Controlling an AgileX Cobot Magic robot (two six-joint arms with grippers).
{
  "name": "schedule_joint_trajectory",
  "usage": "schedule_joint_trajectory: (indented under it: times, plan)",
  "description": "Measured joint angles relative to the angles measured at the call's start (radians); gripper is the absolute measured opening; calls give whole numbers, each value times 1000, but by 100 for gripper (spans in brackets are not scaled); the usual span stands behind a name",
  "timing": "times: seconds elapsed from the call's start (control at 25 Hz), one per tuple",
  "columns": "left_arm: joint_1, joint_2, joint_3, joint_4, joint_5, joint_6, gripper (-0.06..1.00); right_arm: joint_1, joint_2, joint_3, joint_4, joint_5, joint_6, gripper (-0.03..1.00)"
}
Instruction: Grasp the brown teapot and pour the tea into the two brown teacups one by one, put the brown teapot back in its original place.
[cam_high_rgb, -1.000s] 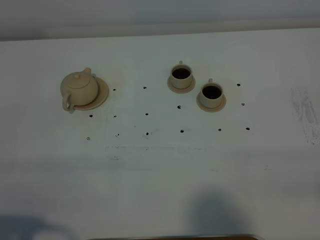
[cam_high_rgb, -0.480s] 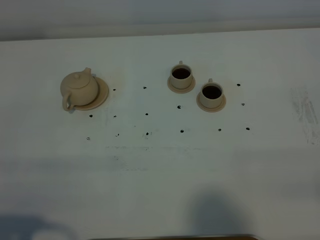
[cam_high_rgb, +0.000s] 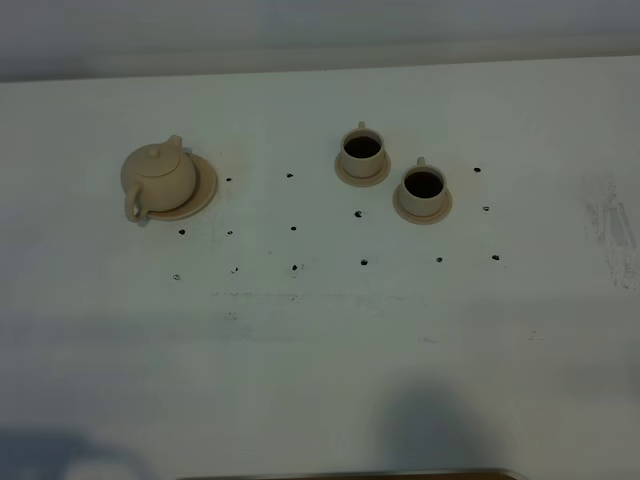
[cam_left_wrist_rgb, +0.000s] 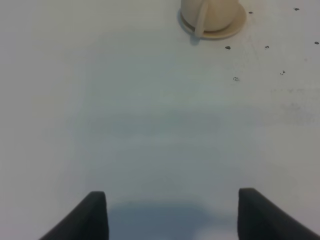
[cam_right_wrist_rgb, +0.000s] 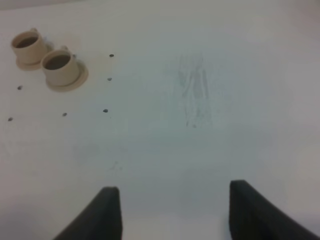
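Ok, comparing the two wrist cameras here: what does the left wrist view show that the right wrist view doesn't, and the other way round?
Only the left wrist view shows the brown teapot on its large saucer, handle toward the camera, and the left gripper, open with nothing between its fingers.

Only the right wrist view shows the two brown teacups, each on a small saucer with dark tea inside, and the right gripper, also open and empty.

Both show the white table with small dark dots.

Nothing shifts between the earlier pictures and now. The brown teapot (cam_high_rgb: 158, 176), the two brown teacups (cam_high_rgb: 362, 147) and their tea show no change.
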Motion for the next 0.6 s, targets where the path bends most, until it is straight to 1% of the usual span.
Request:
schedule_joint_trajectory:
  times: [0.2, 0.36, 0.6]
  plan:
    - [0, 0, 0, 0, 0, 0, 53, 0, 0, 0, 0, 0, 0, 49]
    - [0, 0, 0, 0, 0, 0, 53, 0, 0, 0, -21, 0, -23, 49]
    - [0, 0, 0, 0, 0, 0, 53, 1, 0, 0, -20, 0, -77, 49]
